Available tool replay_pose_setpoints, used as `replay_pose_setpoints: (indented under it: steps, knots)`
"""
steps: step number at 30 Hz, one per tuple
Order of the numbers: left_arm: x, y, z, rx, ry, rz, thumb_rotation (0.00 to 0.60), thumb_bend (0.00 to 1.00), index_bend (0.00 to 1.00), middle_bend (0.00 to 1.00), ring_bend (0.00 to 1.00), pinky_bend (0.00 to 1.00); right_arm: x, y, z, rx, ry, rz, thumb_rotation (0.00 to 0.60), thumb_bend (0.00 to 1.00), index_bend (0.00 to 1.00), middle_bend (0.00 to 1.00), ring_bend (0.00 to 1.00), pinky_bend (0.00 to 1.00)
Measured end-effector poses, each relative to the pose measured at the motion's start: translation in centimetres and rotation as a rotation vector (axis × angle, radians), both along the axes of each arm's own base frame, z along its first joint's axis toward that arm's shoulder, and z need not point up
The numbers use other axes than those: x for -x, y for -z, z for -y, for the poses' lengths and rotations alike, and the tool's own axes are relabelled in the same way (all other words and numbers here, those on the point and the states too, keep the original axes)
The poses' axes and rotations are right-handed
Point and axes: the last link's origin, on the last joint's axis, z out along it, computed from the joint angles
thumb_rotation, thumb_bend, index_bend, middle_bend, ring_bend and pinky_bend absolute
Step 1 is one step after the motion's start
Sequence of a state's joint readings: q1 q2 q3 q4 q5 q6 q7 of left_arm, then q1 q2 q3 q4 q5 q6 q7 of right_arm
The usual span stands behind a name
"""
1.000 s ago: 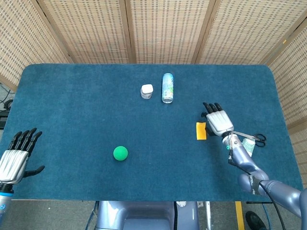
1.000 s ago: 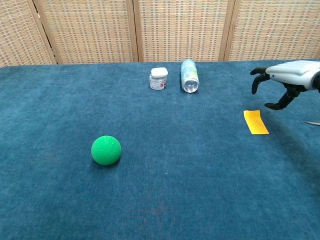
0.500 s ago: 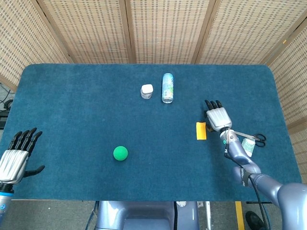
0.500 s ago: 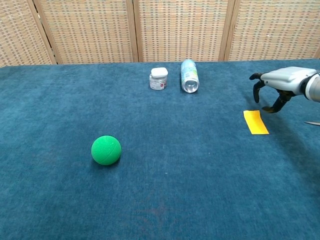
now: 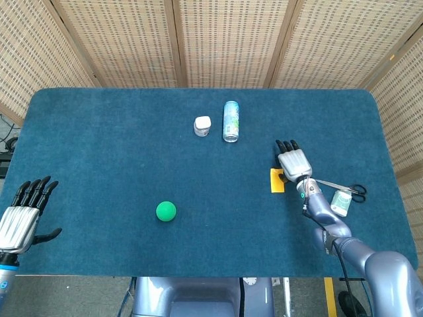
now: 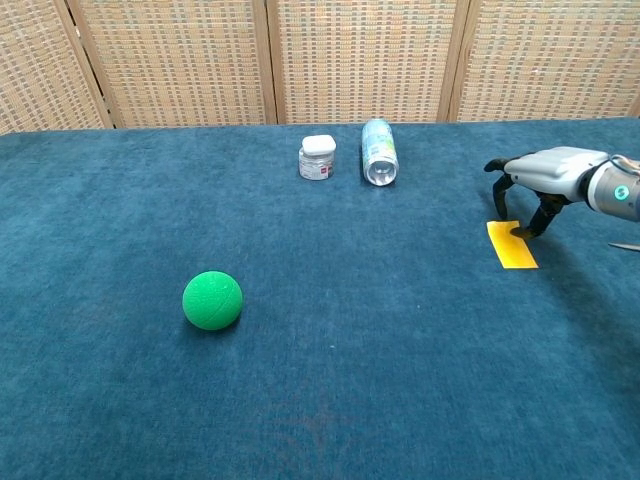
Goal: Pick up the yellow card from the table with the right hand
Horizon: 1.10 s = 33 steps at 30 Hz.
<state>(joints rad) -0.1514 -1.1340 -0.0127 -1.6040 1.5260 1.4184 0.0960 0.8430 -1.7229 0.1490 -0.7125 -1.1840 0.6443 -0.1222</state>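
The yellow card point(image 5: 277, 181) point(image 6: 513, 247) lies flat on the blue table cloth at the right. My right hand point(image 5: 293, 162) point(image 6: 545, 175) is low over the card's far edge, palm down, fingers curved downward. Its fingertips point(image 6: 519, 232) touch the card's far end; nothing is lifted. My left hand point(image 5: 23, 218) hovers open at the near left edge of the table, far from the card, and does not show in the chest view.
A green ball point(image 5: 166, 211) point(image 6: 212, 300) sits near the middle left. A small white jar point(image 5: 202, 125) point(image 6: 318, 157) and a lying can point(image 5: 230, 121) point(image 6: 378, 151) are at the back centre. Scissors point(image 5: 344, 190) and a small bottle point(image 5: 342, 201) lie right of my right arm.
My right hand has dropped and shifted left, from above and beside the card down onto its far edge. The card, the left hand and other objects have not moved.
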Motion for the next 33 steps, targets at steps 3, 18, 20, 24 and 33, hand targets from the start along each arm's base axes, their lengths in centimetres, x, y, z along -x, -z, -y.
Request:
replay_pose_setpoints:
  steps: [3, 18, 20, 24, 33]
  knots:
    - [0.00, 0.01, 0.00, 0.001, -0.001, 0.000, 0.600, 0.01, 0.02, 0.00, 0.00, 0.00, 0.02, 0.18, 0.07, -0.002, -0.001, -0.004, 0.600, 0.39, 0.47, 0.00, 0.00, 0.00]
    - [0.00, 0.02, -0.02, 0.000, -0.001, 0.000, 0.600, 0.01, 0.02, 0.00, 0.00, 0.00, 0.18, 0.78, 0.17, -0.024, 0.007, -0.010, 0.600, 0.47, 0.58, 0.00, 0.00, 0.00]
    - [-0.01, 0.03, -0.02, 0.000, -0.001, 0.000, 0.600, 0.01, 0.02, 0.00, 0.00, 0.00, 0.19, 0.80, 0.19, -0.027, 0.007, -0.013, 0.600, 0.50, 0.59, 0.00, 0.00, 0.00]
    - [0.00, 0.01, -0.01, -0.001, -0.001, 0.000, 0.600, 0.01, 0.02, 0.00, 0.00, 0.00, 0.19, 0.82, 0.20, -0.027, 0.003, -0.016, 0.600, 0.54, 0.61, 0.01, 0.00, 0.00]
    - [-0.02, 0.03, -0.01, -0.001, 0.000, -0.001, 0.600, 0.01, 0.02, 0.00, 0.00, 0.00, 0.22, 0.77, 0.20, -0.025, -0.005, -0.022, 0.600, 0.57, 0.62, 0.02, 0.00, 0.00]
